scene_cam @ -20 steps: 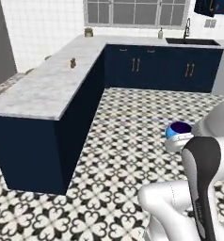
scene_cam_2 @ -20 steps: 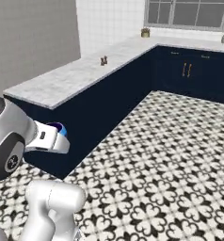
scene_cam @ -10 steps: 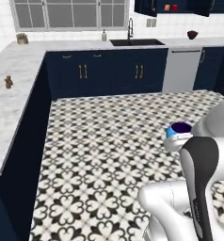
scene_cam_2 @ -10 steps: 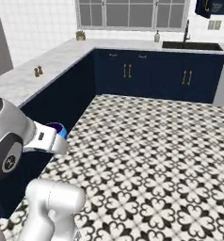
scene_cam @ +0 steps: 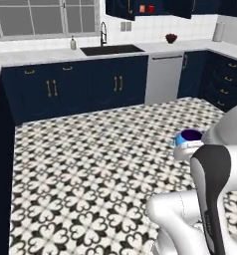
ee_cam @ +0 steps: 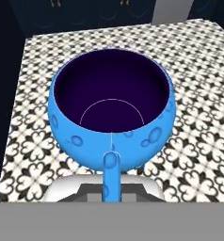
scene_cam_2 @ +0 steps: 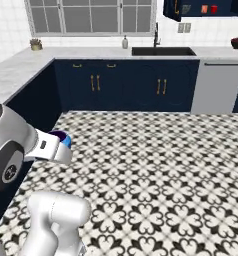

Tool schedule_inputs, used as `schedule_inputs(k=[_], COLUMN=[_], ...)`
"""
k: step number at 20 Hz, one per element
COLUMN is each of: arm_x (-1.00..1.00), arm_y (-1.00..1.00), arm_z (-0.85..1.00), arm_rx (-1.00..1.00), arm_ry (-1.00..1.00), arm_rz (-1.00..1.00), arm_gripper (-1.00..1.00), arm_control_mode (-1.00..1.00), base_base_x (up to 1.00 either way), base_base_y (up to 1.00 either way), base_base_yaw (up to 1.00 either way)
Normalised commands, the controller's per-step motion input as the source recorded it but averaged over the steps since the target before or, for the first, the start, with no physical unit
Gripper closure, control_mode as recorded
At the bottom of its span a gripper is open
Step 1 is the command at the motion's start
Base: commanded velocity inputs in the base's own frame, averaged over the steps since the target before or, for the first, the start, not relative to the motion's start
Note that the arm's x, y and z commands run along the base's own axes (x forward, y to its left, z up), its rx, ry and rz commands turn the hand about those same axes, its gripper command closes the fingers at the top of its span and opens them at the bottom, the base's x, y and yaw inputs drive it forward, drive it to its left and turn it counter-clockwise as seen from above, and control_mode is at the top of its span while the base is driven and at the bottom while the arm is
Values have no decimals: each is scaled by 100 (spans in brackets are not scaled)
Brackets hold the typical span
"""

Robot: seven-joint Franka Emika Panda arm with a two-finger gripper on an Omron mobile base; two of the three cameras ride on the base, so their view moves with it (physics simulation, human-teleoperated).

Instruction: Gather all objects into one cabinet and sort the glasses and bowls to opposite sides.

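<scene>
Far ahead of my gripper (ee_cam: 111, 188) I see the patterned black-and-white tile floor (scene_cam: 90, 164) stretching to the run of navy base cabinets (scene_cam_2: 126, 90) under a pale marble counter (scene_cam_2: 21, 75), which carries a dark sink (scene_cam: 110, 49) with a tall faucet. Above and beyond the gripper, high on the wall, hangs the open navy-blue wall cabinet (scene_cam: 121, 7); inside it I make out a salmon-orange cup (scene_cam: 142, 9) and a glossy red cup (scene_cam: 151, 8) side by side, and the right base view also shows a grey shape to their left that I cannot identify. A dark bowl of red fruit (scene_cam: 171, 38) sits on the counter well beyond the gripper. The gripper is clenched on the small bright-blue mug with a dark purple inside (ee_cam: 111, 113), held upright over the floor.
</scene>
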Motion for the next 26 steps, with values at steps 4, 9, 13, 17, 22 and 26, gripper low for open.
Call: schedule_inputs(k=[4,9,13,17,22,26], arm_x=[0,0,0,0,0,0], arm_y=[0,0,0,0,0,0], arm_z=[0,0,0,0,0,0], arm_rx=[0,0,0,0,0,0], arm_ry=[0,0,0,0,0,0], arm_rz=[0,0,0,0,0,0], arm_gripper=[100,100,100,100,100,100], arm_control_mode=[100,100,100,100,100,100], base_base_x=[100,100,100,100,100,100], base_base_y=[-39,-66,-74,-67,-37,-27], base_base_yaw=[-27,-7,0,3,10,17])
